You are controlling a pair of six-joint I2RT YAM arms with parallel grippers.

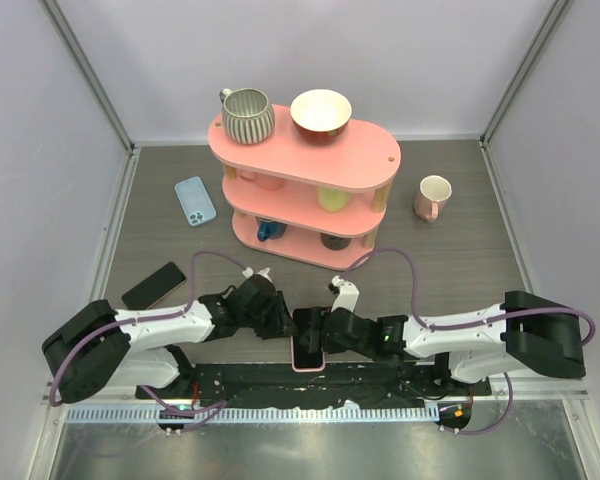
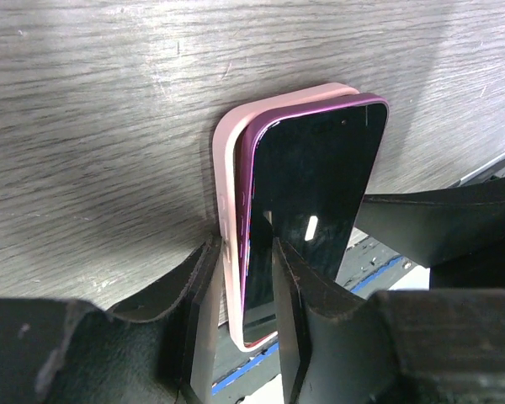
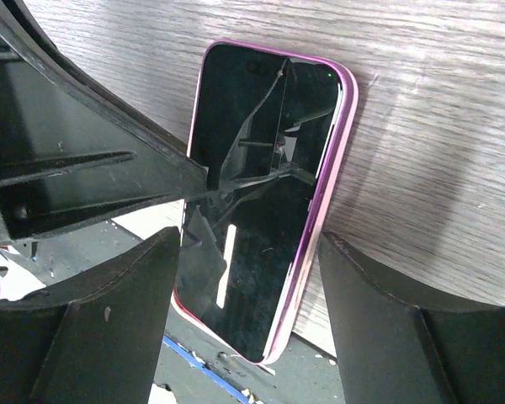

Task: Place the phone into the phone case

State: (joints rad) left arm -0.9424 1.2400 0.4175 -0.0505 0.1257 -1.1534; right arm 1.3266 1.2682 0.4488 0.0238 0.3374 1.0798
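A purple-edged phone point(image 1: 308, 348) with a dark screen lies face up in a pink case point(image 1: 307, 367) at the table's near edge, between both grippers. In the left wrist view the phone point(image 2: 316, 181) sits tilted, its left edge raised out of the pink case point(image 2: 227, 168). My left gripper point(image 2: 244, 252) is partly open around that left side, one finger on the case wall and one on the screen; it also shows in the top view point(image 1: 283, 320). My right gripper point(image 3: 248, 252) is open and straddles the width of the phone point(image 3: 261, 210); in the top view it point(image 1: 330, 335) is at the phone's right.
A pink three-tier shelf point(image 1: 370, 160) stands behind, with a striped mug point(image 1: 248, 115) and a bowl point(image 1: 321, 114) on top. A light-blue phone-shaped item point(image 1: 195, 200) and a black phone point(image 1: 153, 285) lie at the left. A pink mug point(image 1: 432, 196) stands at the right.
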